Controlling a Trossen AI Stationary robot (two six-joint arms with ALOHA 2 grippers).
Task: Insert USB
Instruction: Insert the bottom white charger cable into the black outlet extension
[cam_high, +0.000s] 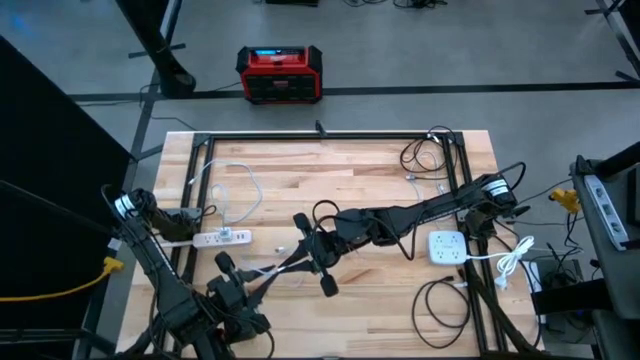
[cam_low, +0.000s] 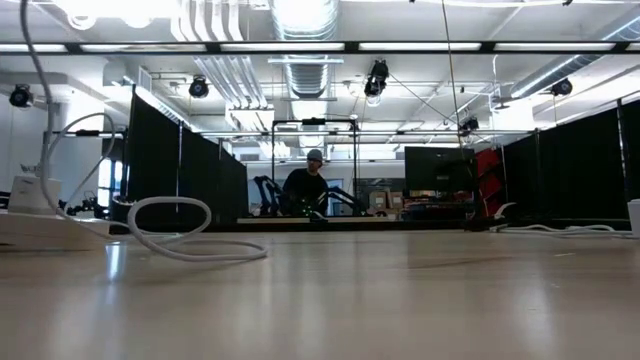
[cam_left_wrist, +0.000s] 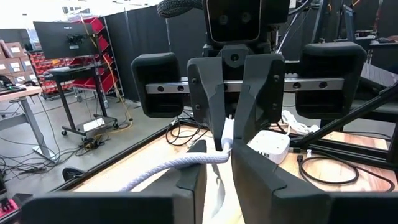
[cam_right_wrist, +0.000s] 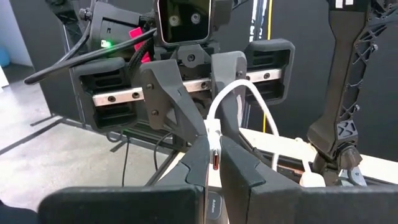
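Wooden butcher-block surface (cam_high: 330, 160) with a black frame around it, grey floor behind, and a red and black box (cam_high: 280, 73) sitting on that floor past the far edge. Starting from my left: a white power strip (cam_high: 221, 238) lies flat on the wood near the left side of the frame, a thin white cord looping away from it toward the far edge. My left arm comes up from the near-left corner, and my left fingers (cam_left_wrist: 219, 180) meet the other arm about mid-surface. They sit around the white USB cable (cam_left_wrist: 180, 167), one on each side, and the gap looks nearly gone, though I can't tell if they actually grip it.

Just right of that, my right fingers (cam_right_wrist: 214, 163) are clenched on the USB plug (cam_right_wrist: 214, 148). The plug stands between the tips, and its white cable arches up and over behind them. So the two sets of fingers face each other nose to nose above the middle of the surface, with the cable running between them.

Further right, a square white outlet block (cam_high: 447, 247) lies on the wood near the right side of the frame, with black cable loops (cam_high: 440, 303) just in front of it
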